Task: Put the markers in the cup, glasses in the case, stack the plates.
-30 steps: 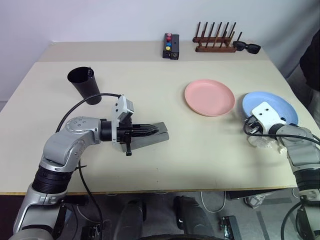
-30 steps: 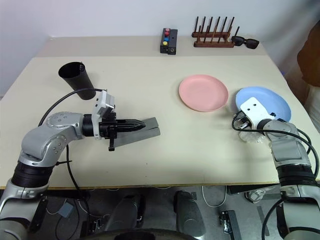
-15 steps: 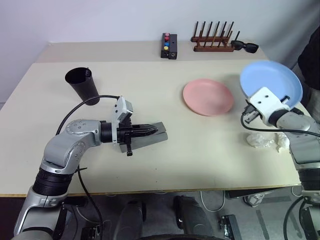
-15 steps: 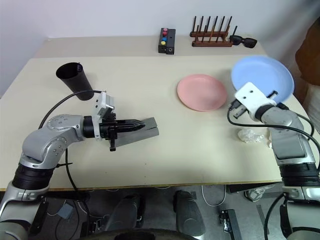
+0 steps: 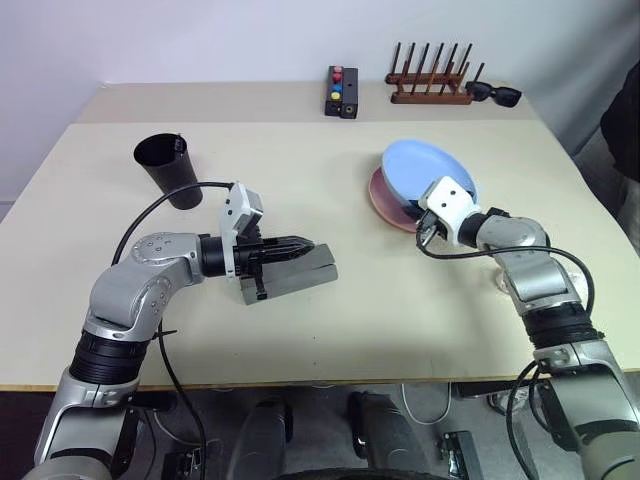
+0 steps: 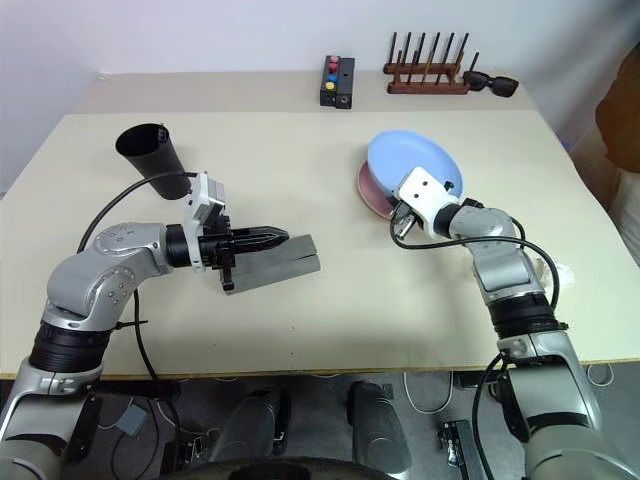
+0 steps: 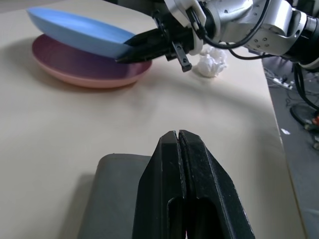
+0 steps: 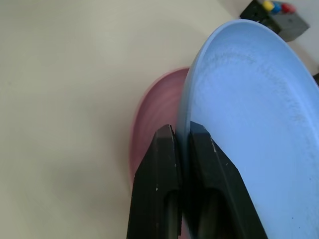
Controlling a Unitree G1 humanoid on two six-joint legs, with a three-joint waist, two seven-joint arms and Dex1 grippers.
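The blue plate (image 5: 428, 176) is pinched by its near rim between the fingers of the right gripper (image 8: 182, 137) and is carried tilted over the pink plate (image 8: 154, 119), its far side raised. If the rim were let go at this slant, the blue plate could slide off the pink one or knock it across the table (image 5: 400, 300); a drop before it is centred would leave the stack crooked. The pink plate lies just beneath and slightly beyond the right gripper's tips, partly covered by the blue one.

The left gripper (image 7: 178, 144) is fully shut with nothing between its fingers, resting over the closed grey case (image 5: 295, 275). The black cup (image 5: 168, 170) stands well beyond it, to its left side. A crumpled paper (image 7: 210, 64) lies near the right arm.
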